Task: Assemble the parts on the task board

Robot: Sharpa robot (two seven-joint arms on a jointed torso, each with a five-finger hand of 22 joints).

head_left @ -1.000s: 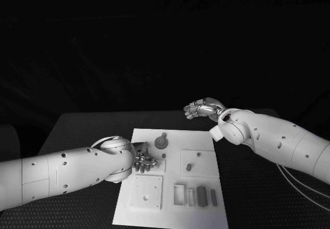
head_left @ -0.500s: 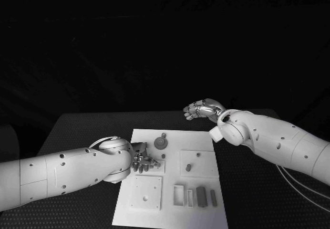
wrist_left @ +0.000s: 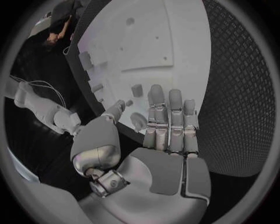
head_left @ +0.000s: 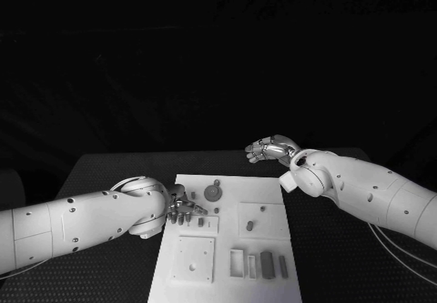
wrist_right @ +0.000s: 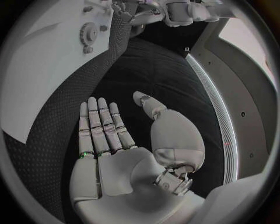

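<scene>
The white task board [head_left: 264, 189] lies in the middle of the black table. My left hand [head_left: 185, 211] hovers over the board's left edge, fingers stretched out and apart, nothing in it. In the left wrist view this hand [wrist_left: 166, 135] points across the board [wrist_left: 146, 42], with a small grey part [wrist_left: 137, 90] just past its fingertips. A round gear [head_left: 213, 191] sits near the board's far end, a small peg [head_left: 218, 206] beside it. My right hand [head_left: 271, 149] hangs beyond the board's far right corner, and its wrist view shows it [wrist_right: 111, 140] flat, holding nothing, over the bare table.
A square plate with a hole [head_left: 194, 259] and several upright slot pieces [head_left: 267, 262] occupy the board's near end. Another plate carries a small part [head_left: 249, 225]. The right wrist view shows the board [wrist_right: 41, 70] with the gear [wrist_right: 87, 32], and my left hand [wrist_right: 175, 11].
The whole picture has shifted slightly downward. Relative to the board, my left hand has edged a little toward the far left. The right hand keeps its place.
</scene>
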